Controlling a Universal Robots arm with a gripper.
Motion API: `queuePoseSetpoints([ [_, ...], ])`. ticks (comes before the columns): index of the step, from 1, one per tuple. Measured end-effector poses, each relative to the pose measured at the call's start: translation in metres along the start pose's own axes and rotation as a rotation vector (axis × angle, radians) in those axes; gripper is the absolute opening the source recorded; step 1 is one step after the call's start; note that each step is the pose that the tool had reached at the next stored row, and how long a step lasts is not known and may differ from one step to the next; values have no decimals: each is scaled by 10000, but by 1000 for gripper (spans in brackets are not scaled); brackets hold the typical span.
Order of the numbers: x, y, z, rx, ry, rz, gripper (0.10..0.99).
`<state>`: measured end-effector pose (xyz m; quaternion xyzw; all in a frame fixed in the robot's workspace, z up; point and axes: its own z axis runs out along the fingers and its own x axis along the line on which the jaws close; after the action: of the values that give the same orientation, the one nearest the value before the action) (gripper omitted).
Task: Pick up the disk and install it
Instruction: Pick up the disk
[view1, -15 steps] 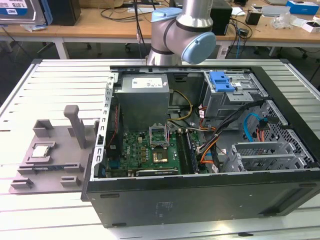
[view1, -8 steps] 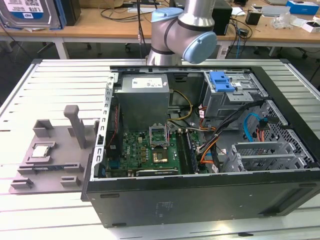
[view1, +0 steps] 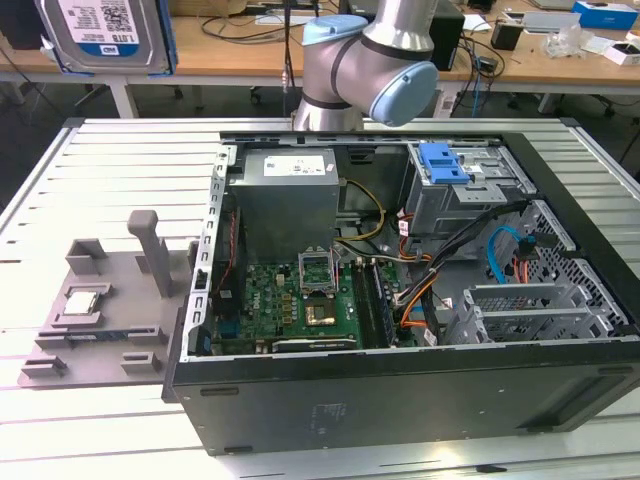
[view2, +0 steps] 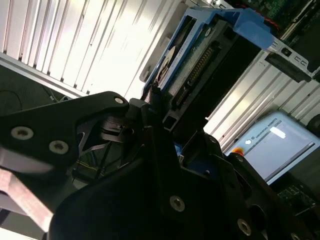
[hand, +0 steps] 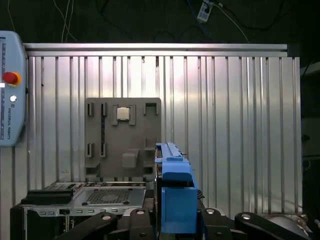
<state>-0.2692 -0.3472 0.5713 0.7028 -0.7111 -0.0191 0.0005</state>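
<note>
The disk (view1: 105, 35) is a silver hard drive with a white-and-blue label in a blue plastic bracket. It hangs high at the exterior view's upper left, above the table's far edge. In the second wrist view my gripper (view2: 162, 112) is shut on the end of the disk (view2: 197, 60), its black fingers (view2: 150, 145) clamping the bracket. The first wrist view has the disk (hand: 175, 185) edge-on, standing up out of the gripper (hand: 175, 217) over the slatted table.
An open computer case (view1: 560, 400) lies on the aluminium table (view1: 100, 160), with a blue-latched drive bay (view1: 445, 162) at its far right. A grey fixture plate (view1: 150, 335) holding a small square chip (view1: 83, 303) sits left of the case. A pendant (hand: 10, 95) lies beside the table.
</note>
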Motion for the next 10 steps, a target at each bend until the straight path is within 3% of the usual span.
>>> queuePoseSetpoints([
  [6, -1, -156, 49, -2, 0, 2, 365],
  [10, -1, -330, 99, -2, -1, 1, 365],
])
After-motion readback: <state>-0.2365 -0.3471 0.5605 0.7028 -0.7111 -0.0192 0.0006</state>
